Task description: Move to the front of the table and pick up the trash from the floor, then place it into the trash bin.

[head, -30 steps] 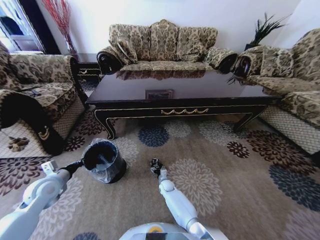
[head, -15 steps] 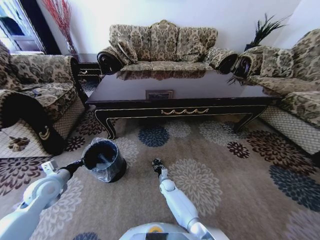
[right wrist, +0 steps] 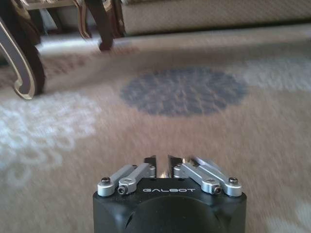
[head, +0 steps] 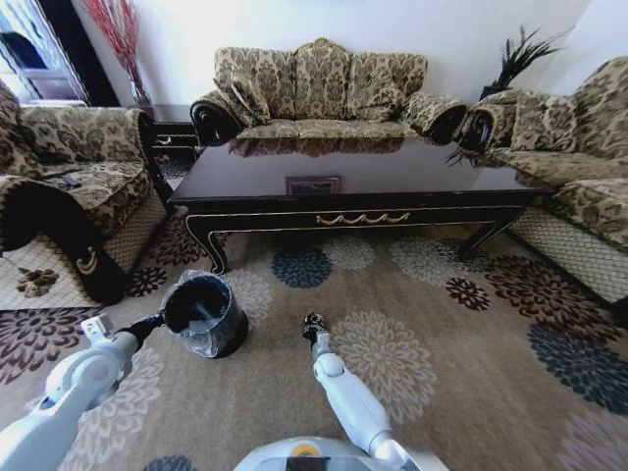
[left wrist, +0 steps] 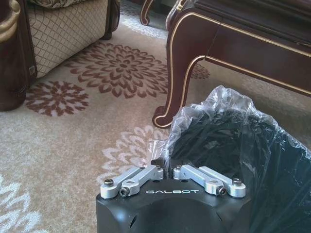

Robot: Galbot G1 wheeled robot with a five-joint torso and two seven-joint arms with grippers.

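The robot stood in front of the table (head: 353, 177), so the approach looked finished, and no bottle, paper or scrap could be made out on the stretch of floor (head: 471, 334) between the robot and the table; whether any trash lay elsewhere could not be told. The trash bin (head: 203, 314) sat on the carpet near the table's front left leg, and something pale seemed to lie inside it, though it was too small to name, so the job appeared largely done, as a judgement only. The left gripper (left wrist: 165, 167) hung right at the bin's rim, its fingers drawn nearly together with just the bag-lined edge between them. The right gripper (right wrist: 163, 162) was held low over bare carpet, well apart from the bin, its fingers almost closed on a small shiny scrap. The table was glossy dark wood with gold scroll trim and curved, gold-edged legs, its top mirroring the sofa behind. The bin was round and black, lined with a crinkled, shiny plastic bag whose clear edge puffed up around the rim. The carpet was a short beige pile printed with big round flower medallions in cream, maroon and navy.
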